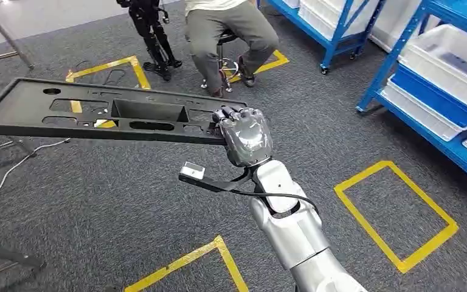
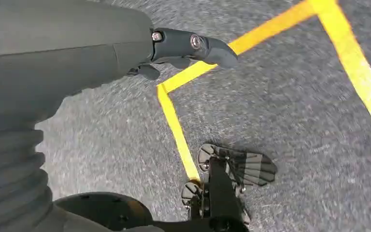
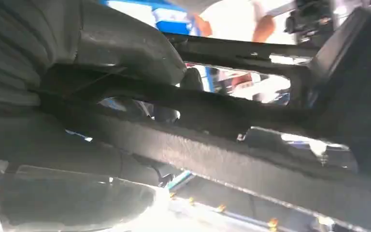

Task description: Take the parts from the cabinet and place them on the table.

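- Right now my right hand (image 1: 245,135) grips the long black part (image 1: 97,112) at its end, holding it level over grey carpet (image 1: 127,201).
- My left hand (image 2: 77,53) hangs above yellow floor tape (image 2: 176,130), fingers loosely apart, holding nothing.

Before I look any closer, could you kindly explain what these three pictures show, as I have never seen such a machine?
It is a walking humanoid robot with two silver arms. The wide picture looks down from its head: the right hand grips one end of a long black part with cut-outs, carried level above grey carpet marked with yellow tape. A seated person and blue shelves with white bins are ahead. The other two come from cameras at each wrist. The left hand hangs over the floor, holding nothing. The right wrist view sits very close under the part.
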You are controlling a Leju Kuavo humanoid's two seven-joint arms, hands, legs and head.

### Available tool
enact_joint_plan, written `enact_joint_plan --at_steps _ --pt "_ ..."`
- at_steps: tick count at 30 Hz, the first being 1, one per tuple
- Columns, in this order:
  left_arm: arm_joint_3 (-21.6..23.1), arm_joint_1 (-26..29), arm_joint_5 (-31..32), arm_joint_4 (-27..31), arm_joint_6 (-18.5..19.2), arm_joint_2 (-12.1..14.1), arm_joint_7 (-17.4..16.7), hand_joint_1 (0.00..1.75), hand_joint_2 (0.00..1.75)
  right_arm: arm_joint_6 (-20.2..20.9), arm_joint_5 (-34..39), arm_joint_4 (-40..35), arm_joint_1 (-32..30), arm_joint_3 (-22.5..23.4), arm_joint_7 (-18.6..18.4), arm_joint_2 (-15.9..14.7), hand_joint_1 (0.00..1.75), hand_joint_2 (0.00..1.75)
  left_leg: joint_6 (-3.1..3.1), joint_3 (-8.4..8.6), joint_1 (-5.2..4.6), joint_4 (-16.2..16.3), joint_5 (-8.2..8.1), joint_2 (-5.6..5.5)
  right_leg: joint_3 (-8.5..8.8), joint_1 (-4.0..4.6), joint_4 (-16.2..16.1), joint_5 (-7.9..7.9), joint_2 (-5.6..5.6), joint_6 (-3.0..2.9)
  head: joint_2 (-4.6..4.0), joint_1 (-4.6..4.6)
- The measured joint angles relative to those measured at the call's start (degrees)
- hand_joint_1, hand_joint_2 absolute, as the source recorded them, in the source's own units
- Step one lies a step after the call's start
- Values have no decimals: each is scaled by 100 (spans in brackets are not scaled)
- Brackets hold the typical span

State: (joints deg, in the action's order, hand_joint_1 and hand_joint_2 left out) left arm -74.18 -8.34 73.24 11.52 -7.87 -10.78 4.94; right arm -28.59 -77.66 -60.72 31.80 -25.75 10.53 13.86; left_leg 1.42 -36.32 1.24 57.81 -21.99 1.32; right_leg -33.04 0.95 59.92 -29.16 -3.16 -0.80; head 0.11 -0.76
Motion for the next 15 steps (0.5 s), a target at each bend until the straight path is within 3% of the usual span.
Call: enact_joint_plan --at_steps 1,2,3,4,5,6,7,8,9,10,13,14,15 --pt "2 -10 -2 0 0 0 7 0 175 2 35 5 26 -9 36 -13 171 175 21 -7 2 -8 16 -57 -188 -40 389 -170 177 -24 0 2" --pt "2 -19 -4 0 0 0 15 0 175 7 64 20 30 -15 35 -24 171 175 31 -14 10 -17 27 -134 -428 -59 907 -365 262 -36 0 13" --pt "2 -18 -2 0 0 -4 26 0 175 7 81 37 31 -18 35 -33 171 175 24 -26 13 -16 31 -214 -639 -71 1355 -505 291 -25 0 28" --pt "2 -15 7 0 -2 -15 26 0 175 7 86 59 30 -24 35 -46 171 175 12 -30 12 -16 39 -290 -769 -88 1604 -546 296 15 0 24" --pt "0 -11 13 0 -2 -24 24 0 175 0 86 79 30 -33 33 -53 171 175 2 -31 13 -15 46 -369 -757 -101 1546 -482 298 66 0 28" --pt "0 -8 15 0 -4 -39 24 0 175 -4 83 90 30 -35 31 -55 171 175 -10 -31 21 -14 53 -437 -615 -124 1229 -321 302 129 0 26" --pt "2 -10 17 0 -7 -46 24 0 175 -7 81 94 30 -42 29 -55 171 175 -28 -31 34 -13 63 -519 -353 -153 650 -68 335 198 0 30" --pt "0 -10 17 0 -11 -57 24 0 175 -11 81 96 30 -46 29 -57 171 175 -50 -31 45 -12 75 -580 -85 -172 54 168 473 241 0 34" --pt "0 -9 13 0 -13 -68 24 0 175 -15 81 99 29 -61 31 -63 171 175 -78 -62 60 -13 91 -624 36 -197 -288 254 719 232 0 37" --pt "0 -10 11 0 -18 -76 24 0 175 -18 83 101 25 -83 33 -68 171 175 -136 -91 37 -4 103 -687 65 -150 -300 300 662 181 0 32" --pt "0 26 11 0 -28 -96 24 0 175 -26 83 103 -1 -114 33 -66 171 175 -262 -123 62 -66 166 -784 52 -102 -271 333 542 118 0 39" --pt "0 27 13 0 -35 -92 24 0 175 -31 81 103 -1 -127 33 -55 171 175 -277 -151 82 -31 137 -729 64 -261 -359 387 478 38 0 21" --pt "0 24 20 0 -39 -94 31 0 175 -35 75 103 -7 -131 31 -44 171 175 -280 -211 38 129 11 -460 83 -225 -367 399 428 14 0 13"
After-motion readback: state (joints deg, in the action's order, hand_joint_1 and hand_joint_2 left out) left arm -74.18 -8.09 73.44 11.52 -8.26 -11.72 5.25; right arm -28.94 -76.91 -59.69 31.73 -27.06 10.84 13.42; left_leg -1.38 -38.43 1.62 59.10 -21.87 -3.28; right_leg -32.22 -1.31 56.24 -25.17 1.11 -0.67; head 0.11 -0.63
